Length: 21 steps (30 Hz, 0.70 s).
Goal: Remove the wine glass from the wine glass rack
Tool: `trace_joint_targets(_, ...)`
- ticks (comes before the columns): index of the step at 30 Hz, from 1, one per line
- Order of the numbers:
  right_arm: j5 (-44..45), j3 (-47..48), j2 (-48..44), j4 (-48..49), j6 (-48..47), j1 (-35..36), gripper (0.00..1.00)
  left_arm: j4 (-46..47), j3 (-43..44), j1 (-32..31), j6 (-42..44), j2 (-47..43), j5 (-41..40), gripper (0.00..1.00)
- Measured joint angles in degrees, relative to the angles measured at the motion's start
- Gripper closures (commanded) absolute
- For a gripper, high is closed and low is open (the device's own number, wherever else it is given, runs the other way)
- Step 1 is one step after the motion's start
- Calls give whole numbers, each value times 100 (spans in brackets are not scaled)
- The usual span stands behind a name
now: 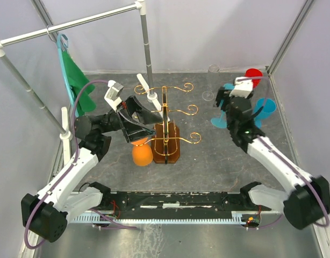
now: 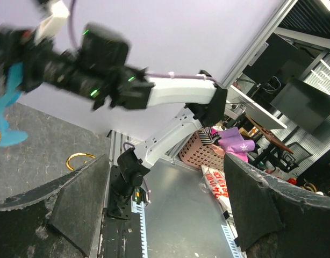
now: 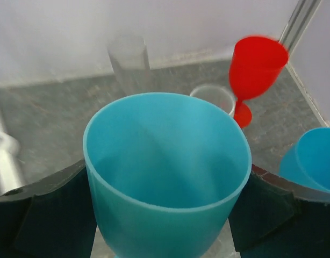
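The gold wire wine glass rack (image 1: 166, 110) stands mid-table on its dark-brown wooden base (image 1: 167, 150). An orange wine glass (image 1: 142, 154) is at the rack's lower left arm; I cannot tell if it hangs or stands. My left gripper (image 1: 148, 127) is open just above it, by the rack's left side. In the left wrist view the gripper (image 2: 165, 215) holds nothing. My right gripper (image 1: 226, 105) is shut on a blue wine glass (image 3: 165, 161) at the right, its fingers (image 3: 52, 215) flanking the bowl and its foot (image 1: 219, 122) at the table.
A second blue glass (image 1: 264, 107), a red glass (image 1: 253, 75) and clear glasses (image 1: 209, 95) stand at the back right. They also show in the right wrist view: red glass (image 3: 256, 64), clear glass (image 3: 130, 59). A green cloth (image 1: 79, 86) hangs on a white pipe frame (image 1: 146, 43) at the back left.
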Motion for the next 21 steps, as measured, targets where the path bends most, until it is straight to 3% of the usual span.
trace_joint_targets(6,-140,-1502,1661,3198,-1270,0,12,-70,7,-94,0,2,-2,10)
trace_joint_targets(12,-400,-1600,3108,5871,-1799,0,9,-310,76,-101,85,2,-4,10)
trace_joint_targets(21,-741,-1191,4089,7055,-1663,-85,3,-730,101,-101,240,-17,-24,10)
